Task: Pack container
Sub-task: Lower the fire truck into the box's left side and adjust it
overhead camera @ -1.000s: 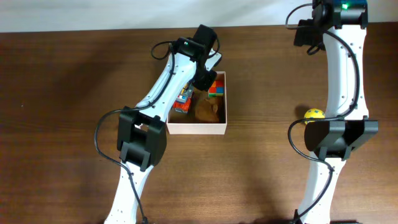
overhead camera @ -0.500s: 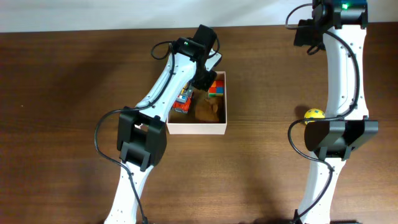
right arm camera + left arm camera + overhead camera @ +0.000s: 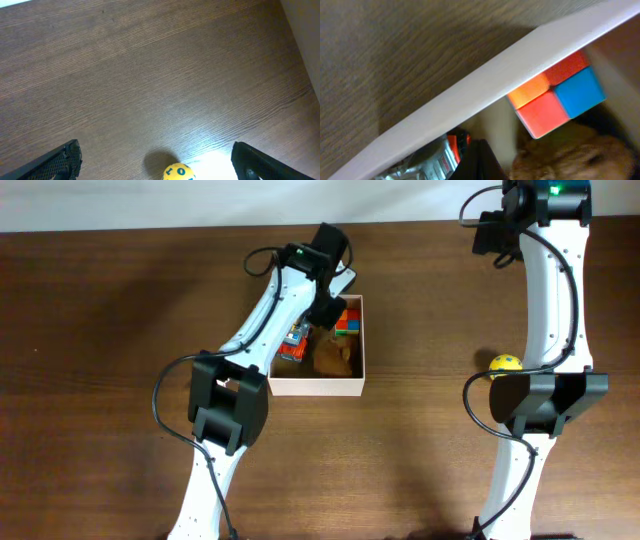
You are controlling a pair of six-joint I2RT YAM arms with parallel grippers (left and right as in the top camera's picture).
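Cardboard walls suggest the container (image 3: 318, 386), on the counter (image 3: 100, 330), is light, stiff and easily crushed, best pinched at a bare rim, while the left pincer (image 3: 328, 308) hangs shut, nothing visibly held, over its far rim and the right pincer (image 3: 157, 160) gapes empty well to its right.

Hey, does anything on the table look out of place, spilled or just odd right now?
One thing: a small yellow ball lies alone on the table, well to the right of the container, where the other toys already sit. Nothing looks spilled, tipped or damaged.
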